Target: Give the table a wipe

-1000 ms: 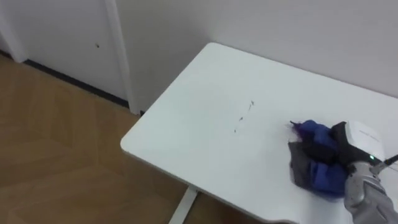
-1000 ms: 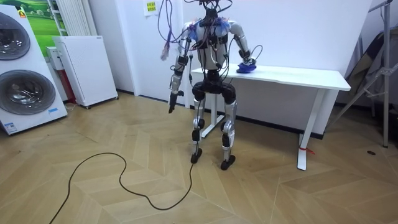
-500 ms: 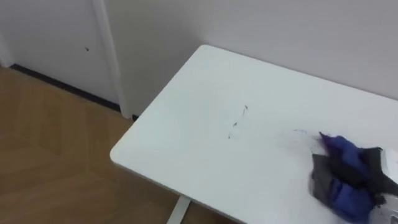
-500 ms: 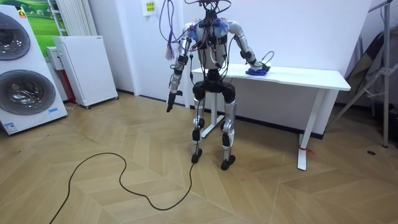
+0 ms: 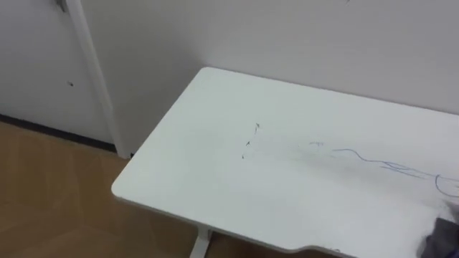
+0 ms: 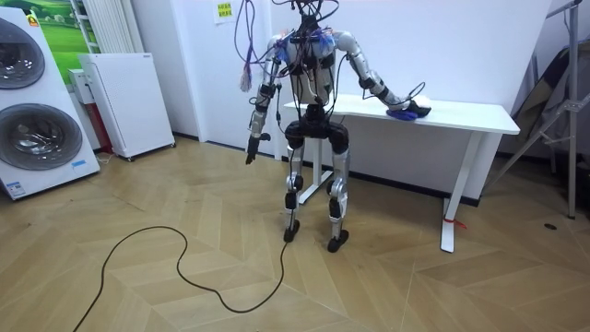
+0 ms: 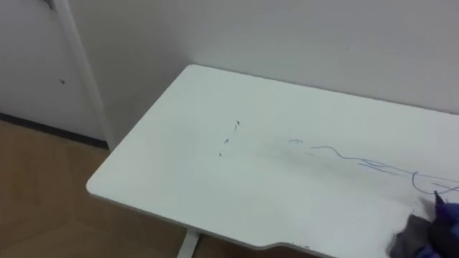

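Table (image 5: 215, 165), white, long side against the wall; the robot stands at its end on the room view's left. Cloth (image 7: 423, 240), blue and grey, lies on the tabletop at 4 o'clock in the eye views, under the right hand (image 6: 415, 109), whose arm is stretched along the top. Whether that hand clasps or merely presses the cloth cannot be told. Left hand (image 6: 253, 152) hangs at the robot's side, open. Blue pen line (image 5: 373, 163) at 3 o'clock, just beside the cloth; dark specks (image 5: 249, 140) near centre. Advice: keep the cloth flat and pressed, cover the pen line in overlapping strokes, then sweep toward 9 o'clock across the specks.
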Available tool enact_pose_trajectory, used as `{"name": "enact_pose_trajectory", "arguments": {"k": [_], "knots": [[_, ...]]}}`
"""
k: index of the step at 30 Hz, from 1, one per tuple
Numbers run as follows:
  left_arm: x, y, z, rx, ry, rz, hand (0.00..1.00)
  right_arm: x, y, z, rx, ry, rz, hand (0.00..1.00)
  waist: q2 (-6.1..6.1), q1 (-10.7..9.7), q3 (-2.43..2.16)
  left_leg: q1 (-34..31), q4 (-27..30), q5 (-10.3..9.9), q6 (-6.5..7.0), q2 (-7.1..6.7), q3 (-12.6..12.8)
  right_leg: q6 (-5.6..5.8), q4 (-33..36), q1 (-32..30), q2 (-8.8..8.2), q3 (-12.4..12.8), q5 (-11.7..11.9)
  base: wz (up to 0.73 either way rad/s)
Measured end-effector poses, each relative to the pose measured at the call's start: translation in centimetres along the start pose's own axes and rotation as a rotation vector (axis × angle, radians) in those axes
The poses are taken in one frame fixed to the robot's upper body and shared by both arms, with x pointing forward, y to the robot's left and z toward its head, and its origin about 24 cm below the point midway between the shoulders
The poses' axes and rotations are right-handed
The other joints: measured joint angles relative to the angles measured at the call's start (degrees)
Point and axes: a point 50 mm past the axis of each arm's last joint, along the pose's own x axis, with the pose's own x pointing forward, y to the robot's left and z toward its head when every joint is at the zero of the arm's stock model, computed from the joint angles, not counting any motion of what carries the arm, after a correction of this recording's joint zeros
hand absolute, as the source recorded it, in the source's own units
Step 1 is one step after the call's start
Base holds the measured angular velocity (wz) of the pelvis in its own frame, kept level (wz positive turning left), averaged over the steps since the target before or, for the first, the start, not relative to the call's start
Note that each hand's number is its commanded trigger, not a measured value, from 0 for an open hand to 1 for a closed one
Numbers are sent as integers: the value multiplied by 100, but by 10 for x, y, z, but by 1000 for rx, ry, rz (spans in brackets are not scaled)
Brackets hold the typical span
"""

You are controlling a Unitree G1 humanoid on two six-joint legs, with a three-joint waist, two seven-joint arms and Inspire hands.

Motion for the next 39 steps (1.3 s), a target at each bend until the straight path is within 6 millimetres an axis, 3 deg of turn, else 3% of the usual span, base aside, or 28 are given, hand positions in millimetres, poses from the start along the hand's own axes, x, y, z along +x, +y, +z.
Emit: {"name": "enact_pose_trajectory", "arguments": {"k": [3,5,8,10,12,16,19,24,28,30,33,34,35,36,39], "knots": [[1,-12,9,40,-24,-40,0,-12,23,59,-70,-280,86,100,67,184,33,-81,-6,3,-4,18,-41,-46,40,-137,54,62,51,-22],[2,-21,20,74,-56,-71,0,-22,42,114,-87,-480,161,100,143,337,110,-144,5,4,-4,10,-92,-39,73,-202,56,59,42,4],[2,-22,24,82,-72,-81,0,-24,44,155,-132,-640,193,100,216,616,130,-227,-15,16,1,-12,-171,-28,81,-288,37,-6,17,17],[1,-21,19,85,-62,-85,0,-22,42,163,-146,-670,182,100,198,698,107,-283,-12,22,5,-19,-247,-12,80,-319,21,-115,5,22],[0,-21,14,87,-43,-87,0,-19,40,160,-140,-656,181,100,194,699,98,-345,-9,24,6,-25,-357,-10,93,-337,8,-261,4,32],[-1,-18,6,68,-10,-75,0,-19,46,135,-98,-594,203,100,104,416,59,-288,-11,25,6,-32,-544,-7,79,-126,-2,-492,2,35],[2,-10,17,75,-44,-54,0,-9,43,114,-27,-468,203,100,23,288,32,-308,11,25,6,-72,-537,11,82,-69,-42,-538,-9,24],[5,10,33,66,-96,17,0,22,12,68,9,-241,97,100,-9,188,5,-685,189,30,64,-156,-446,28,95,-354,-140,-661,2,0],[9,21,45,48,-109,54,0,38,-15,42,30,-117,3,100,113,85,-45,-1131,434,50,96,-162,-440,34,192,-703,-168,-688,8,-1],[11,17,56,41,-136,41,0,44,-21,46,48,-102,-17,100,179,42,-28,-1301,506,52,87,-138,-439,7,308,-859,-166,-676,20,-4],[14,9,77,71,-171,10,0,54,-26,77,63,-137,-47,100,289,129,10,-1701,665,96,55,-73,-337,-110,498,-1356,-112,-476,82,-33],[15,9,87,82,-195,9,0,58,-29,94,65,-164,-60,100,310,143,48,-1855,693,154,47,-55,-316,-165,564,-1547,-80,-373,132,-39],[15,8,97,93,-222,9,0,62,-32,114,62,-197,-74,100,352,187,119,-2021,738,200,41,-43,-290,-221,684,-1810,-60,-256,171,-45],[15,7,102,103,-232,6,0,64,-35,123,52,-217,-88,100,350,223,155,-2121,789,206,38,-36,-290,-239,709,-1941,-38,-191,186,-51],[16,1,128,137,-285,-26,0,66,-45,172,-3,-351,-137,100,390,482,193,-2598,943,240,13,18,-297,-293,739,-2519,106,35,357,-65]]}}
